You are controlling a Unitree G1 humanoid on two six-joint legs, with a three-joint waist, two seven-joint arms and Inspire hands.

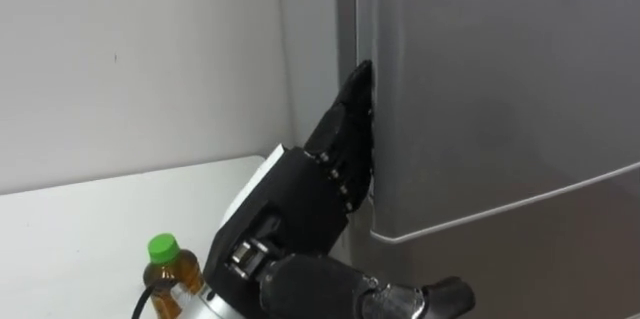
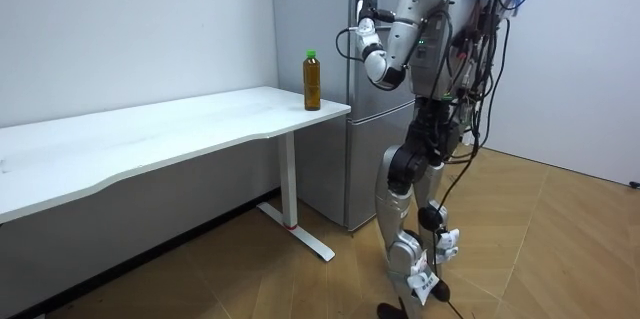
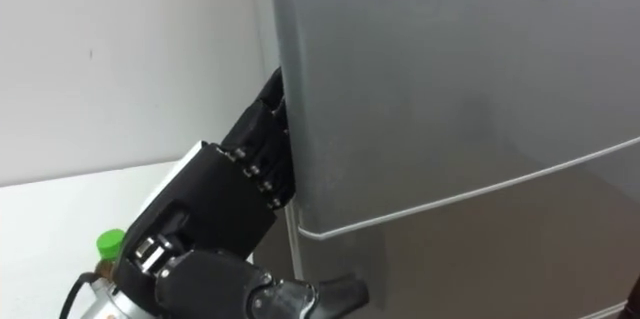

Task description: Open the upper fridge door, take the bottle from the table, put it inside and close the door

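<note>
A bottle (image 1: 165,269) of amber drink with a green cap stands upright on the white table (image 1: 80,229), at the corner nearest the grey fridge (image 1: 500,89). My left hand (image 1: 300,199) is raised against the left edge of the upper fridge door, above and to the right of the bottle. Its fingers (image 1: 350,119) are straight and lie along the door's seam, the thumb sticking out below. The door is slightly ajar. In the room view I stand upright facing the fridge (image 2: 335,159), left hand (image 2: 362,29) at its door, bottle (image 2: 312,80) beside it.
A seam separates the upper door from the lower door (image 1: 520,259). A white wall (image 1: 140,59) runs behind the table. The long table (image 2: 150,134) extends to the room view's left; wooden floor (image 2: 560,249) lies open behind me.
</note>
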